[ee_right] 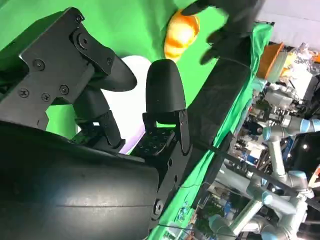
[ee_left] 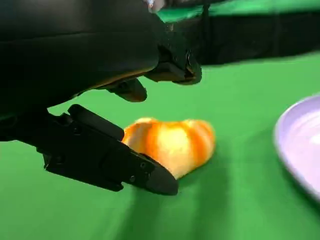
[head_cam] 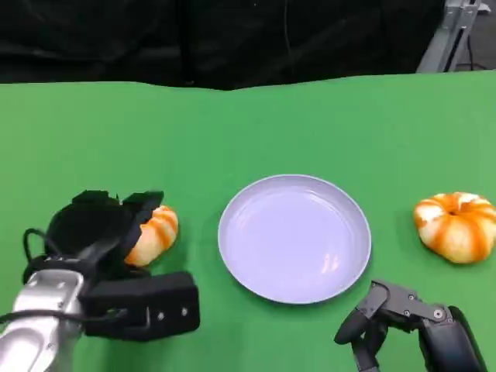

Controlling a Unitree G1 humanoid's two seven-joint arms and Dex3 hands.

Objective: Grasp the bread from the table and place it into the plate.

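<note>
Bread, near piece: I see an orange-and-white striped bun [head_cam: 155, 234] lying on the green tabletop [head_cam: 232, 132], left of the plate [head_cam: 294, 237] and apart from its rim.
Bread, far piece: a second bun [head_cam: 457, 225], ring-shaped with a dimple on top, sits to the right of the plate, also apart from it.
Plate: pale lilac, shallow, nothing in it.
Left hand: my left hand [head_cam: 105, 225] sits over the near bun with fingers spread either side of it; in the left wrist view one finger [ee_left: 107, 157] lies low beside the bun [ee_left: 172, 145] and the others hang above it. I judge it not yet clamped, though whether that lower finger touches the crust I cannot tell.
Right hand: my right hand [head_cam: 387, 318] hovers near the plate's front edge, fingers loosely curled and apart, holding nothing.
Handling, as I judge it: light, soft, likely to dent under pressure; the glazed crust may be slightly slick.
Where to hold: across the rounded flanks at the widest part, with a gentle squeeze.
Risk: a grip too high may roll the bun away.
</note>
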